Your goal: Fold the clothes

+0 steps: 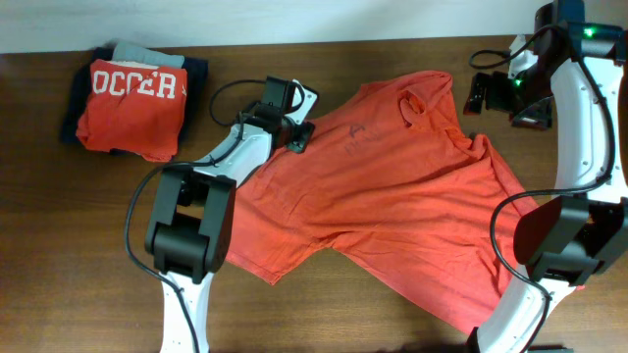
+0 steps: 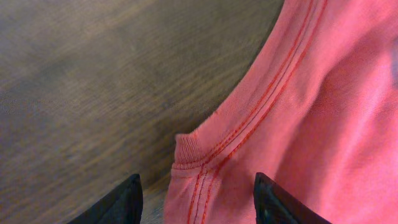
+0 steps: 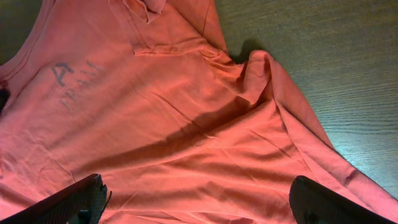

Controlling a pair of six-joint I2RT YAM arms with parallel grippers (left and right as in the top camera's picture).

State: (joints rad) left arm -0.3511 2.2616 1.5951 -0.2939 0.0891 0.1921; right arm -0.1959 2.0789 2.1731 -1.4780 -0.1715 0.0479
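T-shirt (image 1: pixel 392 196) lies opened out on the counter (image 1: pixel 78 245), to the right of the folded stack (image 1: pixel 128 103). It sits slantwise and rumpled, with no fold made yet.

Left gripper (image 1: pixel 297 132) is at the shirt edge nearest the stack. In the wrist view its jaws stand apart, one on bare wood and one over cloth. They straddle a double-stitched edge (image 2: pixel 249 118) that lies flat between them, so nothing is pinched. I can't tell whether that edge belongs to a sleeve or the bottom hem.

Right gripper (image 1: pixel 479 93) is on the side of the shirt away from the stack. Its jaws are wide open and it holds nothing. Its wrist camera looks across the chest logo (image 3: pixel 74 87) and a spread of creases.

Handling, as I judge it:
- Thin knit: light, limp, no stiffness. Whatever isn't held will sag and drag.
- Cloth on wood likely has some friction, so expect bunching when pulled, not a clean slide.
- Not fragile. The main risk is pinching two layers or only a wisp of cloth.

Where to grab: the stitched edges and corners. They are thicker, less stretchy and easier to pinch off the counter than mid-panel cloth. One gripper per corner, lifting together to keep the edge taut.
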